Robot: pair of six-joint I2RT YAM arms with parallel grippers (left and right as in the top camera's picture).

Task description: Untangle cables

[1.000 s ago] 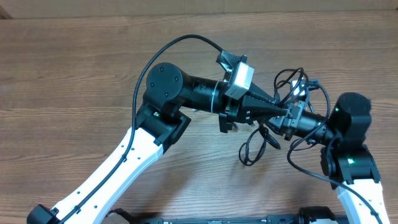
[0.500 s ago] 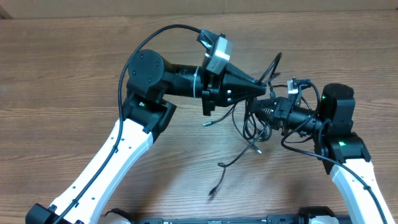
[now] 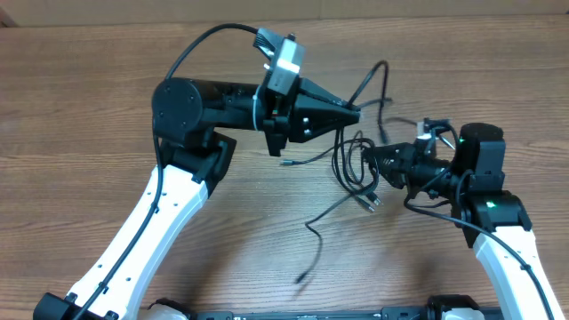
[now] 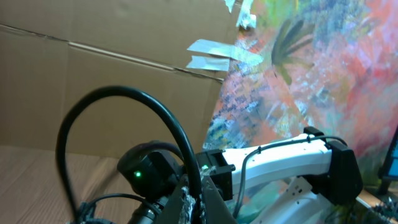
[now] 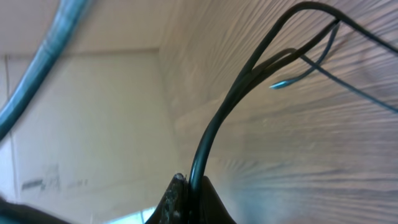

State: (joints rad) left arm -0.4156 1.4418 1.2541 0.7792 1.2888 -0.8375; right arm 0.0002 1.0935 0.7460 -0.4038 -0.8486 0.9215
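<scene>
Several thin black cables (image 3: pixel 348 169) hang in a loose tangle between my two grippers over the wood table (image 3: pixel 80 116). My left gripper (image 3: pixel 356 109) is shut on one cable that arcs up and away from its tips (image 4: pixel 124 93). From the right, my right gripper (image 3: pixel 370 158) reaches in and is shut on another cable (image 5: pixel 249 81), which rises straight out of its jaws. In the wrist views, the left gripper (image 4: pixel 198 198) and right gripper (image 5: pixel 189 186) each pinch a strand. Small plugs (image 3: pixel 372 204) dangle below the tangle. One strand trails down to a loose end (image 3: pixel 302 278).
The left arm's own thick wire (image 3: pixel 209 40) loops above its wrist. Cardboard (image 3: pixel 284 9) borders the table's far edge. In the left wrist view, a cardboard wall with tape (image 4: pixel 211 53) and a colourful painted sheet (image 4: pixel 336 68) stand behind the right arm (image 4: pixel 280 158).
The left gripper has pulled left and away from the right one, keeping its cable. The tangle has stretched open, and a long strand now trails toward the table's front.
</scene>
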